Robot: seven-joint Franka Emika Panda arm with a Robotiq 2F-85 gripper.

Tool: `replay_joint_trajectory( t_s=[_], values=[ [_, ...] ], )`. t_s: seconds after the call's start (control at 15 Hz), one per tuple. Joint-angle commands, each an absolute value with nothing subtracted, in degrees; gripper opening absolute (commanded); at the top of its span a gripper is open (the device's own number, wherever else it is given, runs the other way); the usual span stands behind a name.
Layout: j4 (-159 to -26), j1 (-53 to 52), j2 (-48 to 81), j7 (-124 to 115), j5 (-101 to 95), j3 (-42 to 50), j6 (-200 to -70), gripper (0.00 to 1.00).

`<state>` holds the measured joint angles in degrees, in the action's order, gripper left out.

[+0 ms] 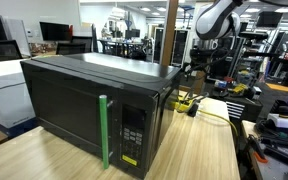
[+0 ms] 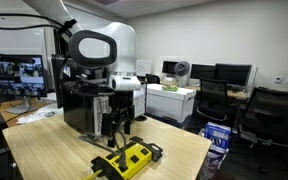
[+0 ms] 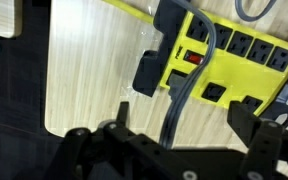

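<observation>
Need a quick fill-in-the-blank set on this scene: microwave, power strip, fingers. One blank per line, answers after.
1. The power strip lying on the wooden table is coloured ____.
2. The black microwave has a door handle coloured ____.
3. The fingers hang just above the power strip and stand ____.
4. The rocker switch on the power strip is coloured ____.

Missing words: yellow; green; open; red
</observation>
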<state>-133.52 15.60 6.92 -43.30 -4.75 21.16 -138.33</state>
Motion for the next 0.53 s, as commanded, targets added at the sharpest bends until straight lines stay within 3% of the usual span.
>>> replay_joint_trajectory(
  t_s=[0.0,0.47],
  values=[
    [-135.8,15.5,8.0,-45.6,-5.4,21.1,-143.8,1.00],
    [-137.5,15.9,9.4,-44.0,-1.5,21.4,-151.0,1.00]
  ],
)
